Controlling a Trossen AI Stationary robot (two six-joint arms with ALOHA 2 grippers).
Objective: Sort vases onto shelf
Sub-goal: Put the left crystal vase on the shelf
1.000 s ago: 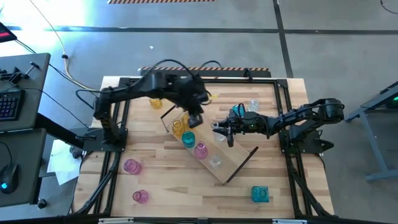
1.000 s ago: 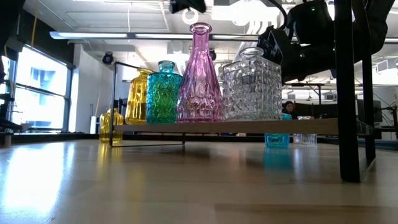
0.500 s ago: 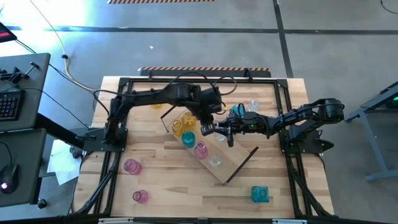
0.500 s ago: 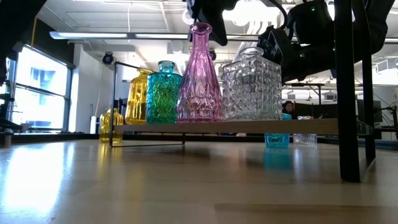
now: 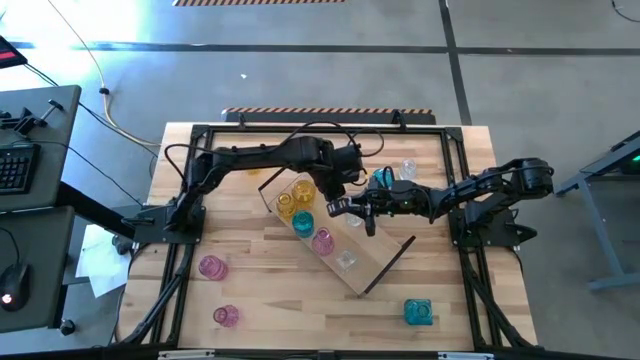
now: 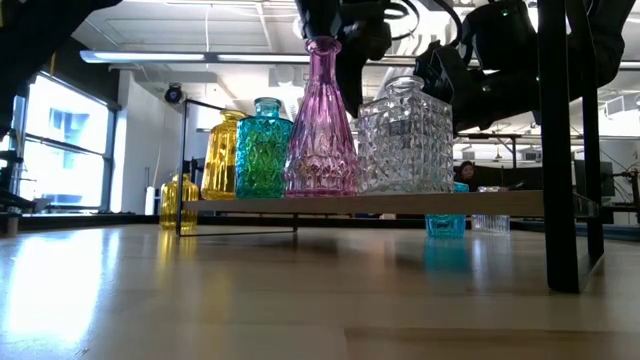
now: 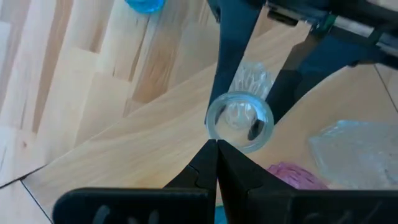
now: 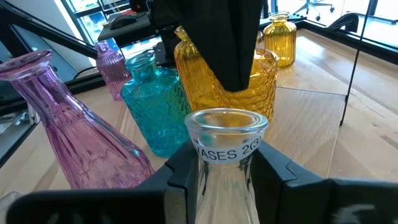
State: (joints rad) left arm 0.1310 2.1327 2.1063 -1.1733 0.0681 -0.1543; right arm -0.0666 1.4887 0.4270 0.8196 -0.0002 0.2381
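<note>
The shelf lies slantwise mid-table and carries two amber vases, a teal vase, a tall pink vase and a square clear vase. My right gripper reaches in from the right and is shut on a small clear vase over the shelf's far part. My left gripper, shut, hangs just above that vase's rim; it also appears as the dark left gripper behind the vase. My right gripper pinches the clear vase's neck between its two fingers, just under the labelled rim, coming level from the table's right. The vase is upright; whether its base rests on the shelf is hidden. My left gripper's shut fingertips stand at the rim's edge; I cannot tell whether they touch.
Loose on the table are two pink vases near the left front, a teal vase near the right front, an amber vase far left, and a teal vase and clear vase beyond the shelf. The shelf's black end frame stands right.
My left arm has swung toward the table's right, from over the amber vases to just above the clear vase in my right gripper, coming in over the pink vase's top in the low view. My right gripper and the vase have kept still.
</note>
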